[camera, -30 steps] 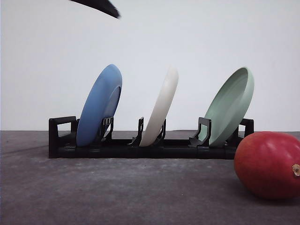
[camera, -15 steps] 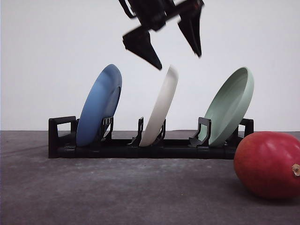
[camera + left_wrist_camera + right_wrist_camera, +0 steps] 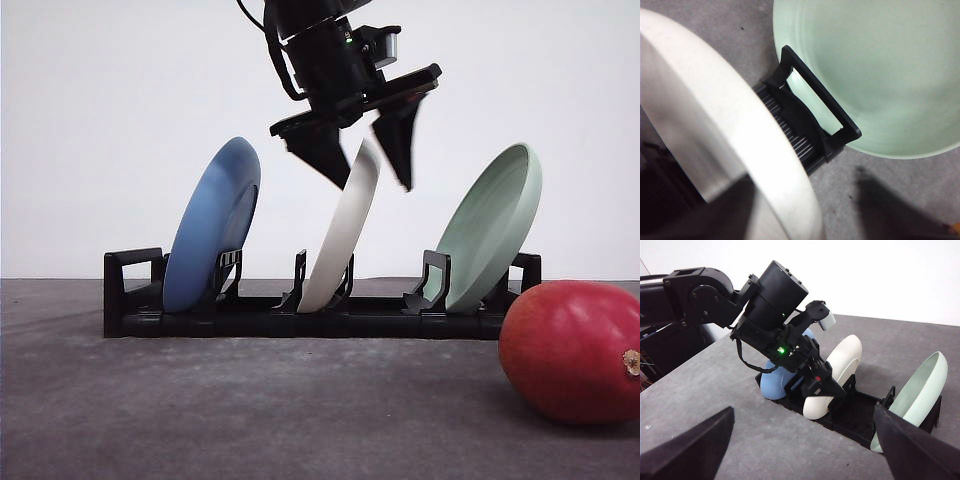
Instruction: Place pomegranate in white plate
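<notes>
My left pincer (image 3: 365, 170) hangs over the black rack (image 3: 320, 315), its two fingers spread apart and straddling the top rim of the white plate (image 3: 342, 235), one finger on each side of the edge. I cannot tell whether either finger touches the rim. From my left wrist, the cream rim (image 3: 730, 130) sweeps close across the view, with the rack's black slotted support (image 3: 810, 125) behind it.

The rack stands across the middle of the table (image 3: 250, 410) and holds three plates on edge, each leaning to the right in its own slot: the blue plate (image 3: 212, 225) at the left, the white plate in the middle, the pale green plate (image 3: 490, 230) at the right. All three are bare; the green plate's hollow face (image 3: 870, 65) carries nothing.

The pomegranate (image 3: 572, 352) lies on the table at the near right, in front of the rack's right end and apart from it, its tan stub pointing right. It is in no plate.

My right pincer (image 3: 805, 440) stands wide open, its dark fingers (image 3: 695, 447) empty, looking down from the near side on the rack and my left arm (image 3: 740, 305).
</notes>
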